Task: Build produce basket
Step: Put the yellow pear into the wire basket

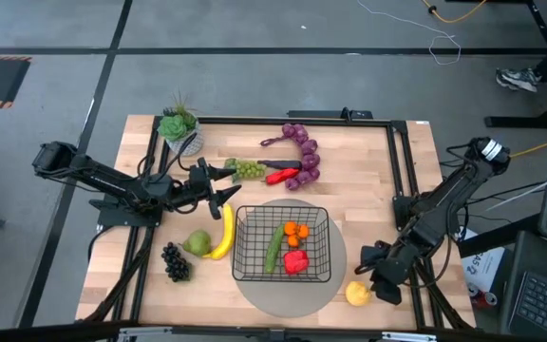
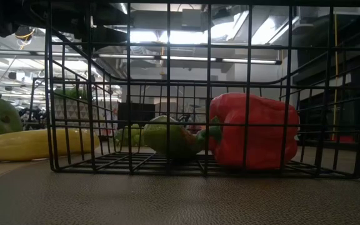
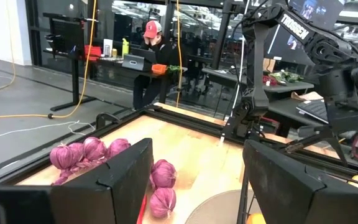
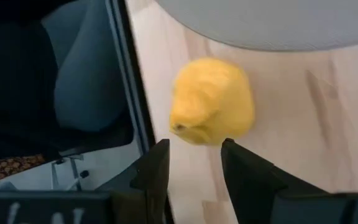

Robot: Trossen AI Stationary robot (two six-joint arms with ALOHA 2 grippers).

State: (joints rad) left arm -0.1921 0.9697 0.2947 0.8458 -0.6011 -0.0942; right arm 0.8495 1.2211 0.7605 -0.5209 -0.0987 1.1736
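The right gripper [image 4: 194, 163], jaws part open and empty, sits just short of a bumpy yellow toy lemon [image 4: 211, 101] near the table's front right corner. It should straddle the lemon squarely before closing. Farther off sits the black wire-mesh basket [image 1: 316, 215].

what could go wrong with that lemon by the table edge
1. The lemon lies on the wood near the table frame, just ahead of the right gripper. Its jaws stand narrower than the fruit, so pushing forward might nudge it off instead of grasping it.
2. It is round and could roll when touched.
3. The basket already holds a cucumber, orange pieces and a red pepper, so a dropped lemon may bounce off them.
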